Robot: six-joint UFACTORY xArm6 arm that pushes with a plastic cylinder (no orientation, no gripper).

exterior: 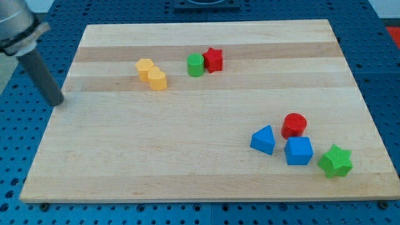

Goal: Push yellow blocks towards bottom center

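Two yellow blocks touch each other in the upper left middle of the wooden board: a yellow hexagon and, just below and right of it, a yellow rounded block. My tip rests at the board's left edge, well to the left of both yellow blocks and slightly lower in the view. It touches no block.
A green cylinder and a red star sit together right of the yellow blocks. At the lower right stand a red cylinder, a blue triangular block, a blue cube and a green star.
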